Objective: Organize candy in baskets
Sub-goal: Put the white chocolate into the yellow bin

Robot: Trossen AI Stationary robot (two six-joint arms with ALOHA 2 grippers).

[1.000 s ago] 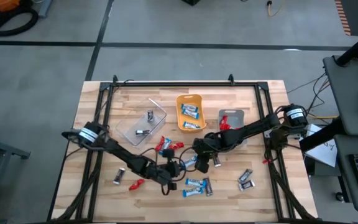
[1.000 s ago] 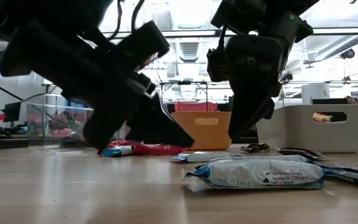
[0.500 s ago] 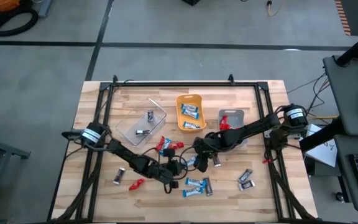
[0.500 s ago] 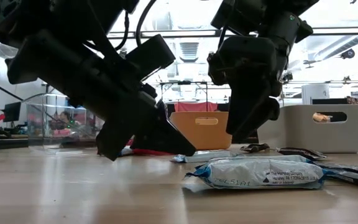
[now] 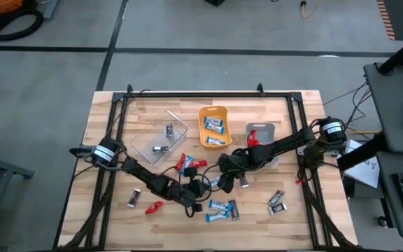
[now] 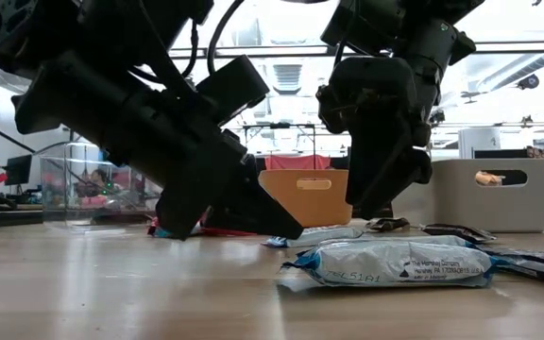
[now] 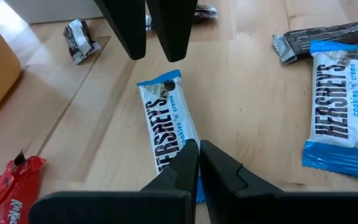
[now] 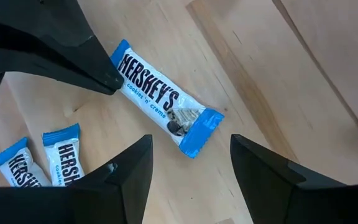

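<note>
A blue-and-white candy bar [image 8: 165,99] is seen flat on the tabletop [image 5: 292,217] near its centre, just toward 6 o'clock of the orange basket [image 5: 214,127]. The left gripper [image 7: 194,155] is lowered onto one end of this bar, fingers shut tip to tip and touching the wrapper; whether the wrapper is pinched cannot be told. The right gripper [image 8: 188,155] is held over the bar's other end, its fingers spread wide with the bar's blue end between them, nothing grasped.

More blue-and-white bars [image 5: 221,208] are noted toward 6 o'clock of the grippers, close to the front edge. Red candies [image 5: 186,164] lie at 9 o'clock of the right gripper, beside the clear basket. Another red candy [image 5: 153,207] and a dark silver candy [image 5: 134,199] are seen toward 8 o'clock, and two dark silver candies [image 5: 276,201] toward 4 o'clock.

The orange basket holds three blue-and-white bars. The clear basket [image 5: 159,140], at 9 o'clock of the orange one, holds two dark silver candies. The grey basket [image 5: 263,130], at 3 o'clock of the orange one, holds red candy and is partly covered by the right arm.
</note>
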